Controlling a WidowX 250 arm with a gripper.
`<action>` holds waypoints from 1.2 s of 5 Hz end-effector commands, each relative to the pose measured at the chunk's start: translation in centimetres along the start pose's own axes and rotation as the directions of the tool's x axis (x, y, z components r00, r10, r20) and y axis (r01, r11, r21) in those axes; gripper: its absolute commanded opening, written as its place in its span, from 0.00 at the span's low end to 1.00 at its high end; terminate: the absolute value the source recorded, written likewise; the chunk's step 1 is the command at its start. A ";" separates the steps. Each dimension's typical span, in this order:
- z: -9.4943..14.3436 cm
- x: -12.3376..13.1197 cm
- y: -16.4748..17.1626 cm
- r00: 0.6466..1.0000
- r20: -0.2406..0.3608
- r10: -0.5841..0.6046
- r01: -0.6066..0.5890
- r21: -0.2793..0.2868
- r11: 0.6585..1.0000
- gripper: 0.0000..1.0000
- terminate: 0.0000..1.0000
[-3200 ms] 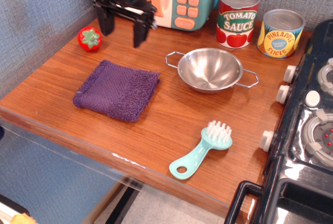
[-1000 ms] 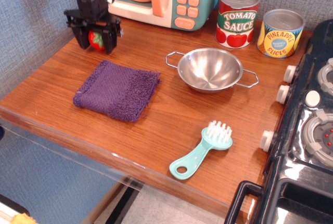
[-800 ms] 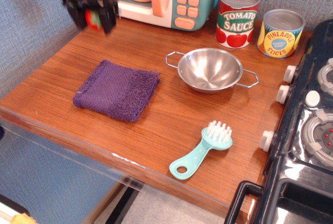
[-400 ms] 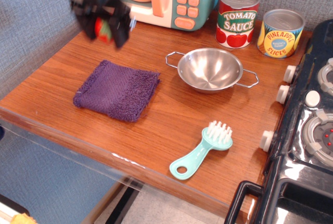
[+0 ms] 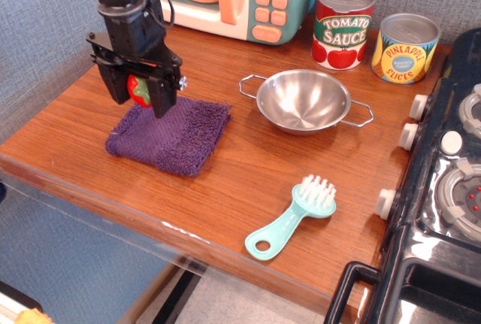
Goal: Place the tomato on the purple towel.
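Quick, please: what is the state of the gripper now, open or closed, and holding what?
Gripper: closed on the tomato, above the purple towel.

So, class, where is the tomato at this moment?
The tomato is clamped in the gripper at the left, just above the purple towel's back edge.

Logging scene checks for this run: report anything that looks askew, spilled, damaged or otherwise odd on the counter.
Nothing stands out. The gripper holds the tomato between its fingers over the back edge of the purple towel, which lies flat. The steel bowl, both cans and the brush look intact, with no spills.
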State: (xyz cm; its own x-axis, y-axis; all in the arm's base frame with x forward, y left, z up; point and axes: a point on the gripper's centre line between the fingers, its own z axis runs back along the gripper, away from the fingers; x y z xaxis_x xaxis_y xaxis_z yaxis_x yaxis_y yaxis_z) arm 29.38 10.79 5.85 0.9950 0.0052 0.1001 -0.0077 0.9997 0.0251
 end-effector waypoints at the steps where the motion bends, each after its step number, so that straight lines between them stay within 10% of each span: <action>1: 0.6 -0.5 0.1 0.999 -0.012 -0.042 0.042 0.037 0.998 1.00 0.00; 3: 7.5 -1.0 0.5 0.991 0.112 -0.070 0.057 0.121 0.991 1.00 0.00; 6: 9.0 -1.8 0.3 0.994 0.099 -0.040 0.031 0.089 0.996 1.00 0.00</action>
State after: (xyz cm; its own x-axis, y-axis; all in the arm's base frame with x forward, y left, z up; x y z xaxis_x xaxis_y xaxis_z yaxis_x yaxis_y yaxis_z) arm 27.17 9.71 12.53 0.9876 -0.0379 0.1523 0.0227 0.9947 0.0998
